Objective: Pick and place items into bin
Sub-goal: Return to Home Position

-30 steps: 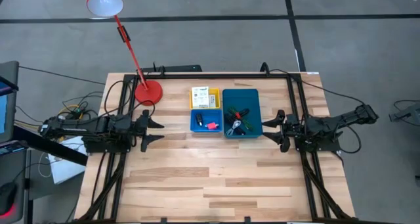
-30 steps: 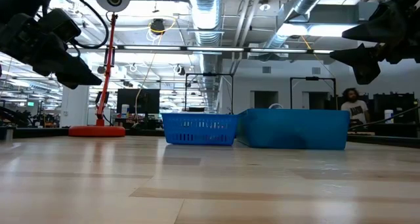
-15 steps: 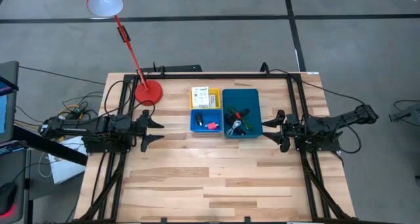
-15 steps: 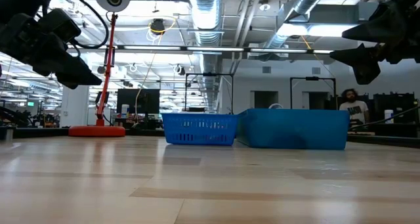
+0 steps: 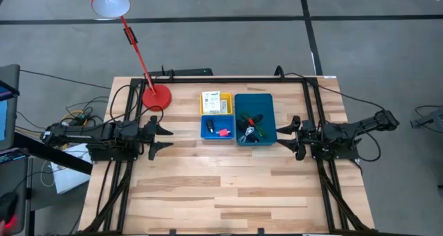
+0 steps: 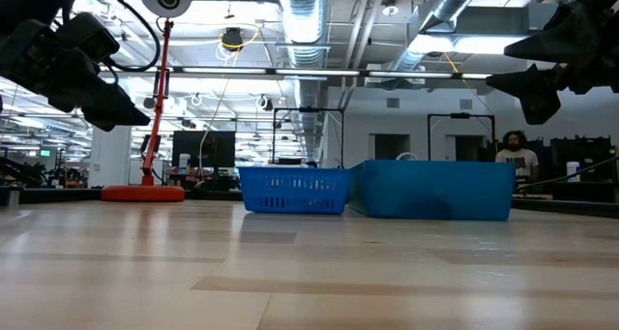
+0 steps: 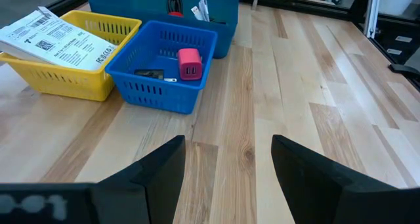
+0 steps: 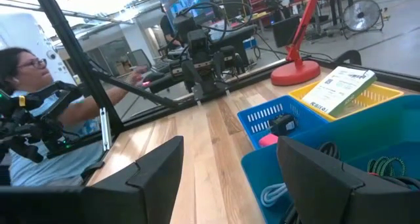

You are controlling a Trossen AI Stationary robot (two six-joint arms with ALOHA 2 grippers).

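Plastic throughout, the 3-part bin (image 5: 256, 103) is set mid-table, and every item is seen inside it. A pink charger adapter (image 7: 190, 63) and a black adapter (image 7: 149, 73) lie in the small blue basket (image 7: 161, 96). Both are judged light, rigid and smooth, best pinched across their flat sides. A white labelled box (image 7: 56, 40) is propped across the yellow basket (image 7: 72, 86), likely light and easily slid. A green cord (image 8: 387, 166), judged soft, is coiled in the teal compartment (image 8: 308, 165). The left gripper (image 5: 165, 138) and right gripper (image 5: 284, 138) are held empty, fingers spread, flanking the bin above the table.
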